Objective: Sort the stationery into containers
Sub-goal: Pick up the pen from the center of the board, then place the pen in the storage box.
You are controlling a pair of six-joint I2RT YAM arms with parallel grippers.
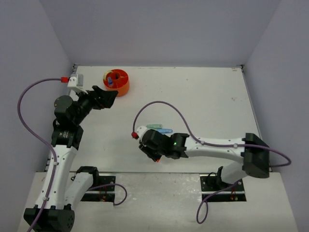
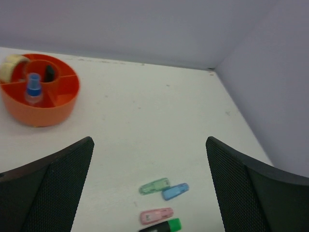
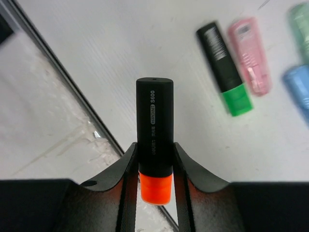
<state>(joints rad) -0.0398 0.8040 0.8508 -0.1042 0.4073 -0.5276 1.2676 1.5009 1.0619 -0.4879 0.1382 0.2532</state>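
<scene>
My right gripper (image 3: 154, 151) is shut on a black highlighter with an orange end (image 3: 154, 116), near the table's front edge (image 1: 153, 153). Just beyond it lie a green-ended highlighter (image 3: 224, 63), a pink piece (image 3: 248, 55), a mint piece (image 3: 301, 24) and a blue piece (image 3: 297, 87). The round orange organiser (image 1: 121, 90) stands at the back left. It holds a blue-capped bottle (image 2: 33, 87), a black item (image 2: 49, 72) and a beige ring (image 2: 12, 67). My left gripper (image 1: 108, 98) hovers open near the organiser, with nothing between its fingers (image 2: 58, 174).
The table's near edge, a dark strip (image 3: 63, 77), runs close under the right gripper. A purple cable (image 1: 164, 105) loops above the right arm. Grey walls close in the table at the back and sides.
</scene>
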